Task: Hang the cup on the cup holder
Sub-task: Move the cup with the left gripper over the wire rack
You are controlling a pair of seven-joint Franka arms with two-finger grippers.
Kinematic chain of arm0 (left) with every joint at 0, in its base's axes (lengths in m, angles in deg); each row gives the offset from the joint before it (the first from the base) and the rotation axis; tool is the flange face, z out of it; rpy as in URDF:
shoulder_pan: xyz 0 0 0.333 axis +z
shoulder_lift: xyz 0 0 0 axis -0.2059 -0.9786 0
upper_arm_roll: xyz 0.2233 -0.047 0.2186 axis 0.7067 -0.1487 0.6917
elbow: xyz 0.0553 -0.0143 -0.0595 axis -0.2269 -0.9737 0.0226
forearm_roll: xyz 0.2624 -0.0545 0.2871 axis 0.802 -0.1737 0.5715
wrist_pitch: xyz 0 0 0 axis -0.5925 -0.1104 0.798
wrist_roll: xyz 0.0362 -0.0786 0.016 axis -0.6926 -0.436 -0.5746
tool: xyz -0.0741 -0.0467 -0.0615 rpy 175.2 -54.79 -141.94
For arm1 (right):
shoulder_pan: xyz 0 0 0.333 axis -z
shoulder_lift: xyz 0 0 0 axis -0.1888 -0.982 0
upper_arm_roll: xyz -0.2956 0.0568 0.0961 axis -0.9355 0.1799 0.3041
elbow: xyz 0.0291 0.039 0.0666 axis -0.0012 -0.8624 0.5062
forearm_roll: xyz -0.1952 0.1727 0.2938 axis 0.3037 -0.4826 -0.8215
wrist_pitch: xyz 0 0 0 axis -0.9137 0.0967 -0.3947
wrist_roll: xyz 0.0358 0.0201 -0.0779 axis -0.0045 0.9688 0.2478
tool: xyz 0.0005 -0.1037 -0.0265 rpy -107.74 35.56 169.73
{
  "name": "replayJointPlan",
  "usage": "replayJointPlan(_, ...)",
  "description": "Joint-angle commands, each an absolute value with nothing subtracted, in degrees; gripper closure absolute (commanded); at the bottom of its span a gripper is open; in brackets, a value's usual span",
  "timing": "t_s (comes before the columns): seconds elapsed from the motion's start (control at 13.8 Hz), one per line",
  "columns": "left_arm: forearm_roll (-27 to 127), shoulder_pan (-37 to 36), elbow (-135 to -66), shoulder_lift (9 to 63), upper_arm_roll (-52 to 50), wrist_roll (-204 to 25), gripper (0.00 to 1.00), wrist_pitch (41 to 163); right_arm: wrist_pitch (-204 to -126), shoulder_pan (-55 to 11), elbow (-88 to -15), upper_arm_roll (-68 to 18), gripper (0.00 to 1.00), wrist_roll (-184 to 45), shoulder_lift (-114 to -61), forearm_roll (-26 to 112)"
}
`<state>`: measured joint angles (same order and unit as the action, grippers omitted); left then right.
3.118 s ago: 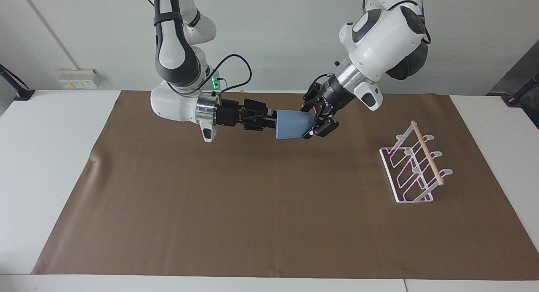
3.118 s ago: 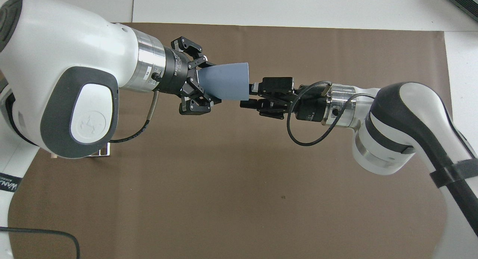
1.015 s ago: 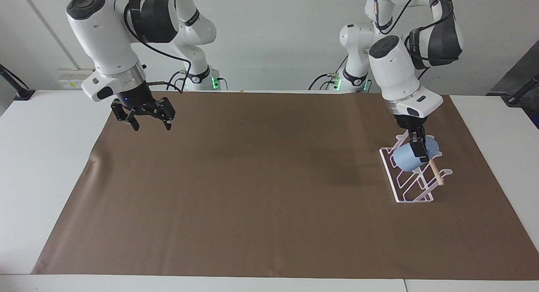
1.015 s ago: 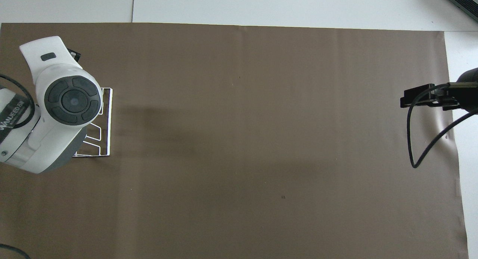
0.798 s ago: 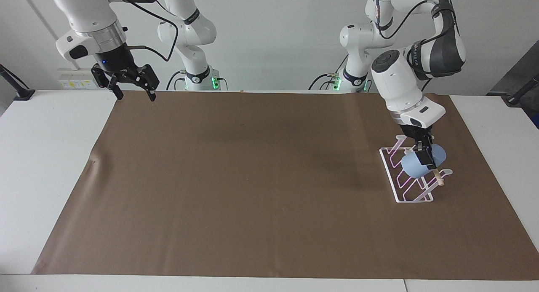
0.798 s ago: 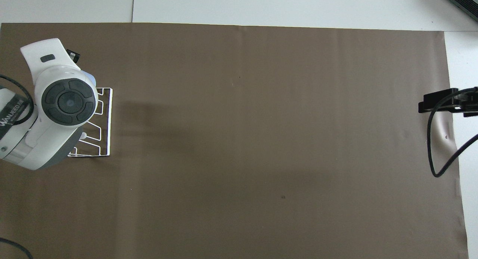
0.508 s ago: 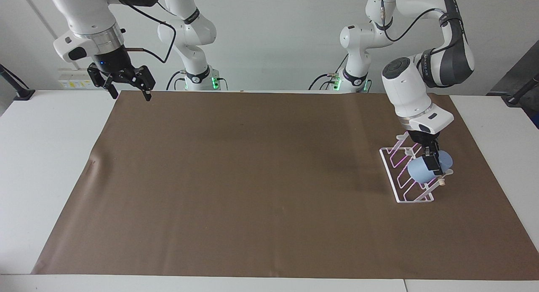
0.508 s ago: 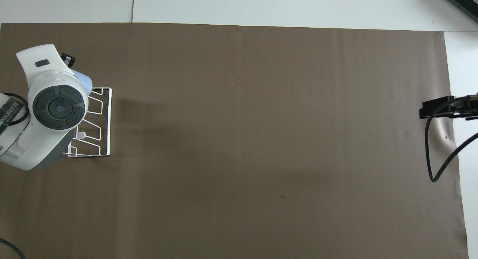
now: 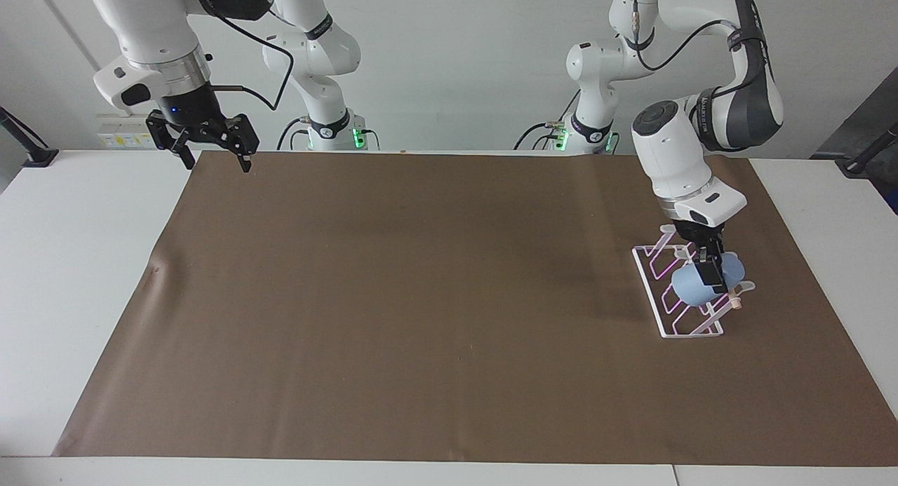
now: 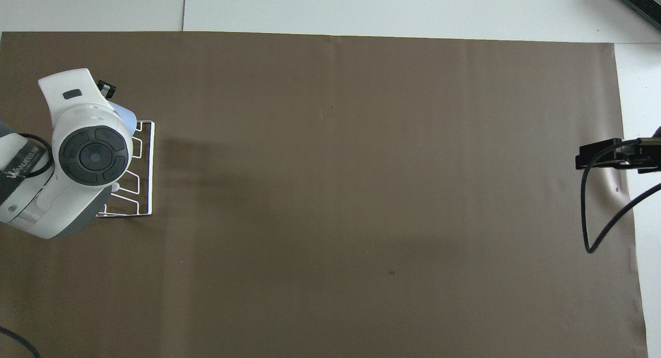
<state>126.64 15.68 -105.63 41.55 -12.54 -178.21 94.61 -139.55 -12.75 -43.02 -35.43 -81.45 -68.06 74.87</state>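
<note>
Left gripper jaws clamped on the cup, tilted over the cup holder at the left arm's end of the tabletop. Right gripper waited, jaws wide, empty.

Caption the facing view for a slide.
Left gripper shut on the light-blue cup at the white wire cup holder; right gripper waits open, raised.

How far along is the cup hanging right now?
Done: the cup has reached the cup holder at the left arm's end of the table. In hand: the left claw is shut on the cup, tilted low among the prongs; whether a prong is inside it cannot be told. Left: seat it, release, withdraw. The right claw waits open over the brown mat corner.
</note>
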Motion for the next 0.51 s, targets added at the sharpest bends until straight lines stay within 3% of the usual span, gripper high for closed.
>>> replayJointPlan(0.0, 127.93, 14.69, -106.92, 43.16, -12.36, -178.28, 0.13, 93.73, -139.14, -11.94, -43.65, -35.09, 0.0, -83.04, -67.29, 72.56)
replayJointPlan(0.44, 127.85, 13.55, -106.39, 43.33, -12.54, -177.23, 0.0, 91.28, -139.32, -11.94, -44.96, -35.18, 0.0, -83.3, -66.76, 72.65)
